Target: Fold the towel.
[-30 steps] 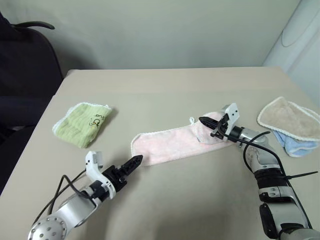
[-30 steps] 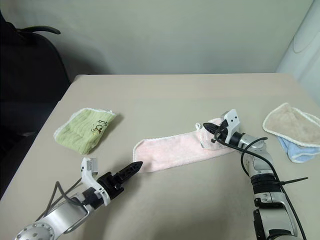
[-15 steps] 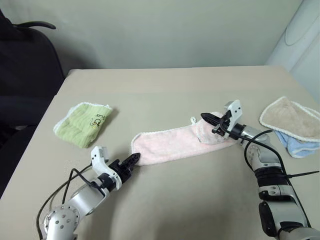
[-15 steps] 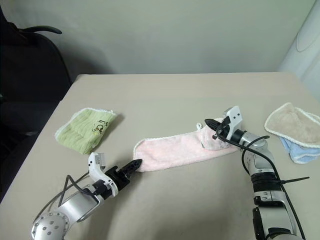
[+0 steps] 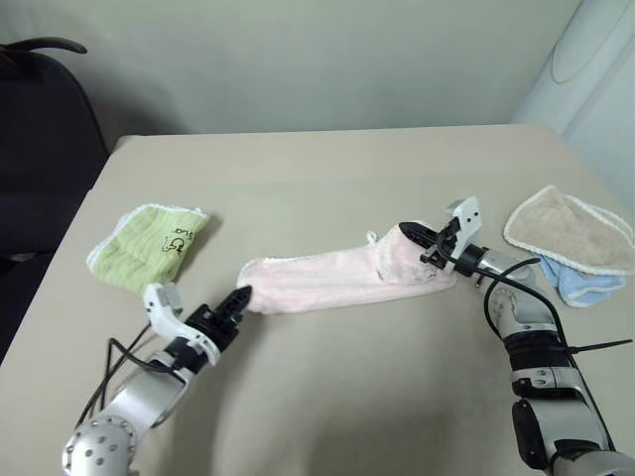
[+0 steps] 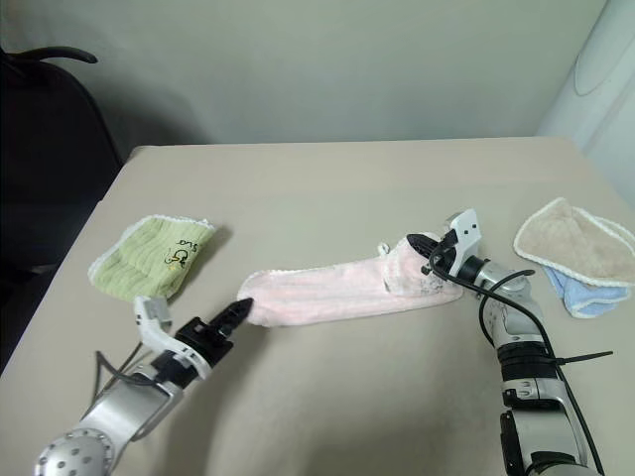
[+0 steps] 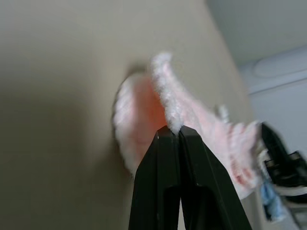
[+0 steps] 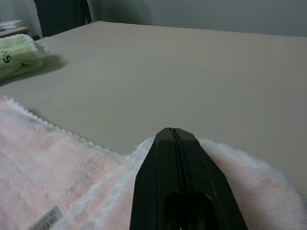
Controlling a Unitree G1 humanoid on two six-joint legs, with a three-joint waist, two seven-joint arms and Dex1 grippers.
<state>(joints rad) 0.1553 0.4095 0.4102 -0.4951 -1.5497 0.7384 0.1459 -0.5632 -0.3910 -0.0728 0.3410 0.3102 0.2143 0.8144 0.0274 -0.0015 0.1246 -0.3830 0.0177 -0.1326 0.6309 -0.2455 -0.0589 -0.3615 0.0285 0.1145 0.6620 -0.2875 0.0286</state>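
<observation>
- The green towel (image 6: 151, 258) carries a small dark printed mark, too small to read.
- A white tag on the pink towel (image 8: 45, 219) bears barcode-like lines, unreadable.

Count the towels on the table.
4: pink towel in the middle, green towel at the left, beige towel at the right covering most of a blue one.

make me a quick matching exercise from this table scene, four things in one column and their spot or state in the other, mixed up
Things:
1. pink towel
2. green towel
3. beige towel
4. left gripper

Places or states:
A. bunched up on the table's left side
B. lying on a blue cloth at the right edge
C. stretched out long across the middle
D. shut on one end of the pink towel

Pairs: 1-C, 2-A, 3-B, 4-D
</observation>
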